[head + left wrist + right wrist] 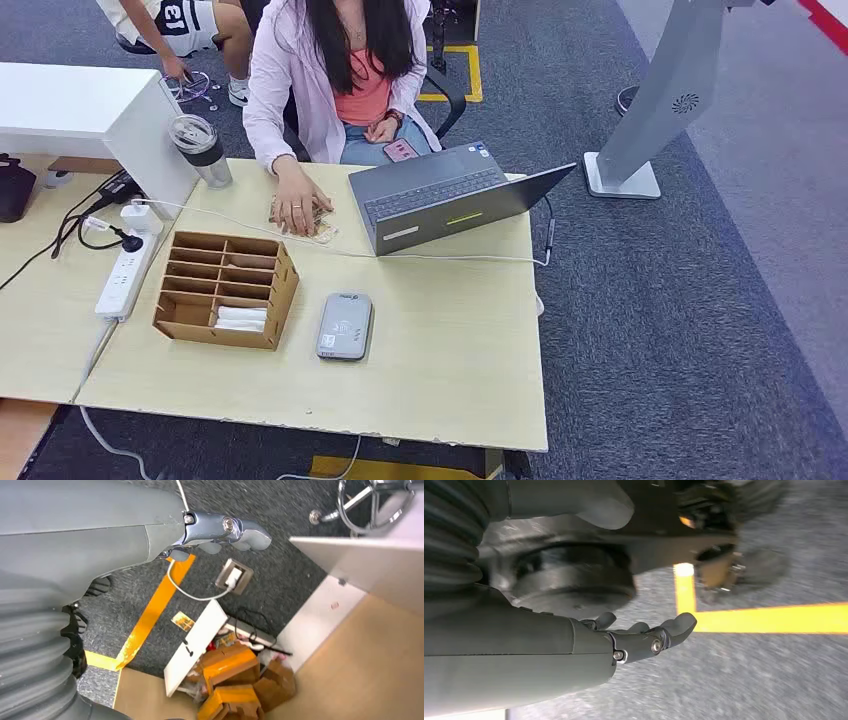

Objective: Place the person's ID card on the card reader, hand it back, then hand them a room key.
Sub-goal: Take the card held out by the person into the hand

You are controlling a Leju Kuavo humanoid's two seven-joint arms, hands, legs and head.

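Both hands hang low, away from the desk (420,380). Left hand (220,532): fingers loosely extended, nothing held. Right hand (644,637): fingers extended, slightly apart, nothing held; that view is blurred.

The person's hand (298,212) rests flat at the desk's far edge on what may be the ID card; the card itself cannot be made out. Reader (345,325) lies near the front edge, just beside the cardboard organiser (225,290), which holds white cards (240,318), probably room keys, in a front slot.

Risks, as judged:
- A thin card flat under the person's hand gives little edge to pinch, so a slip or drop is likely.
- The laptop (450,195) and its white cable (440,258) run across the reach path and could snag.
- The organiser's walls crowd the key slot.
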